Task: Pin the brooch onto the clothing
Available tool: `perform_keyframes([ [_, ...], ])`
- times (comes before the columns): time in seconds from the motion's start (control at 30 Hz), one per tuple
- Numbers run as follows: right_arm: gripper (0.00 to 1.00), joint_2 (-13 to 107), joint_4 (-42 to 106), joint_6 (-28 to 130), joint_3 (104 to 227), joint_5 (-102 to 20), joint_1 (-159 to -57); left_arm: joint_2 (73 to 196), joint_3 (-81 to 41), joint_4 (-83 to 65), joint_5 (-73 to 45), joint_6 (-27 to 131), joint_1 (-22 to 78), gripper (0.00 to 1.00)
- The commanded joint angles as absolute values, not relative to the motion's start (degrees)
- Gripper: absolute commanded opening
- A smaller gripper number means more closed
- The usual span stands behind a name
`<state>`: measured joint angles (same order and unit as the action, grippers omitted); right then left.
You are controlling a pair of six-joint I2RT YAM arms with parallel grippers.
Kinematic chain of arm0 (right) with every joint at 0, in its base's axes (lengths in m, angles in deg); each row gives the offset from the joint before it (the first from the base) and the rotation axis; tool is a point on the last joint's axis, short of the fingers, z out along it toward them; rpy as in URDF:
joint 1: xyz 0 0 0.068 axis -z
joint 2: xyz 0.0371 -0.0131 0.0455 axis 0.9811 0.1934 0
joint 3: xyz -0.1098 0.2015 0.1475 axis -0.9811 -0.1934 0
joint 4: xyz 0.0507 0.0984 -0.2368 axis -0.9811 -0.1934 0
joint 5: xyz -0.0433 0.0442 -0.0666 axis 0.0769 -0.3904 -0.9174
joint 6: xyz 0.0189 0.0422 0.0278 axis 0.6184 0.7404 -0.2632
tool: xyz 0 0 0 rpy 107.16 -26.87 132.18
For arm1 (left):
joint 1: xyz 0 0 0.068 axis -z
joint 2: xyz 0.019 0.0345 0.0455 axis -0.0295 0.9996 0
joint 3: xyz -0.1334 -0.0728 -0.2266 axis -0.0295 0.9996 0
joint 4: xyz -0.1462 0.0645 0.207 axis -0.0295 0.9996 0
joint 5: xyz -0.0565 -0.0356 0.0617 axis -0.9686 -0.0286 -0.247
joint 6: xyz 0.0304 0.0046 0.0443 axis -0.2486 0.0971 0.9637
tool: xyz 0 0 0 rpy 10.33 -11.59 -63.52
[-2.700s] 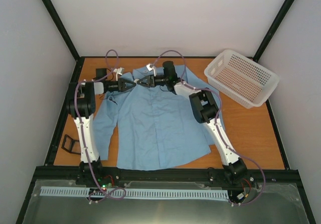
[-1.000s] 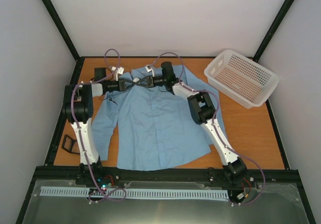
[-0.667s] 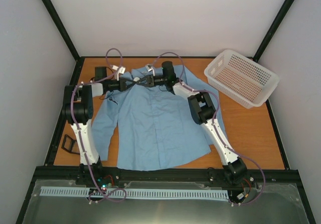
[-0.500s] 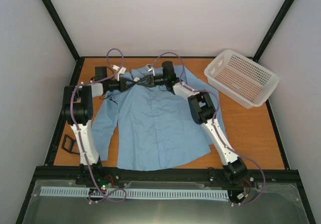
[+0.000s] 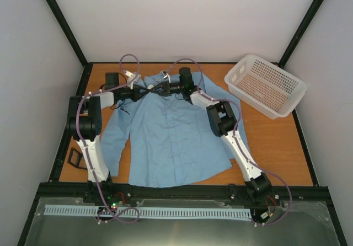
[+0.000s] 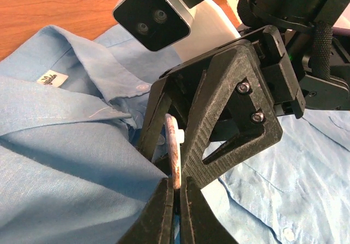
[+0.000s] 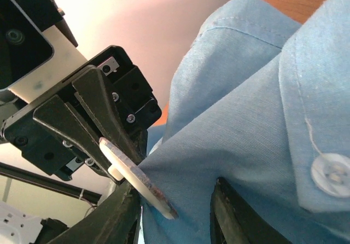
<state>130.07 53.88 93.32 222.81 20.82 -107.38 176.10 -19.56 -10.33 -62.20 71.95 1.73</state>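
Note:
The clothing [image 5: 171, 141], a light blue shirt, lies spread flat on the table with its collar at the far side. Both grippers meet at the collar. My left gripper [image 6: 177, 185] is shut on the lower edge of the brooch [image 6: 174, 145], a thin disc seen edge-on, whitish with a brown rim. In the right wrist view the brooch [image 7: 136, 183] presses against a raised fold of the shirt [image 7: 246, 118]. My right gripper [image 7: 175, 200] is part open around that fold, which fills the space between its fingers. In the top view the brooch is a small whitish disc between the grippers.
A white perforated basket [image 5: 265, 86] stands at the back right of the table. A small black tray [image 5: 77, 158] sits by the table's left edge. The shirt's collar label [image 6: 52, 79] and a collar button [image 7: 331, 174] lie close to the grippers.
The left gripper has risen slightly and turned, staying beside the right gripper at the collar. The right arm has hardly moved.

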Motion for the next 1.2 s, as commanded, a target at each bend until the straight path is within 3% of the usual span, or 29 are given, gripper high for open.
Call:
perform_keyframes([
  [0.0,0.34,133.22,55.62,100.76,223.48,12.91,-106.23,172.18,-18.38,-13.03,-67.69,73.54,4.05,0.01],
  [0.43,0.34,132.99,58.73,105.29,221.46,12.89,-106.24,171.01,-16.78,-12.78,-65.42,74.27,4.63,0.01],
  [0.53,0.45,130.59,55.73,101.25,218.97,10.5,-106.19,171.86,-17.27,-13.98,-64.28,70.89,4.68,0.01],
  [0.77,0.52,124.53,54.3,93.17,211.13,10.23,-105.51,173.28,-18.28,-13.34,-61.45,70.01,4.11,0.01],
  [1.17,0.81,110.73,42.38,75.2,200.23,11.32,-103.9,171.43,-19.49,-9.44,-52.48,73.63,4.24,0.03],
])
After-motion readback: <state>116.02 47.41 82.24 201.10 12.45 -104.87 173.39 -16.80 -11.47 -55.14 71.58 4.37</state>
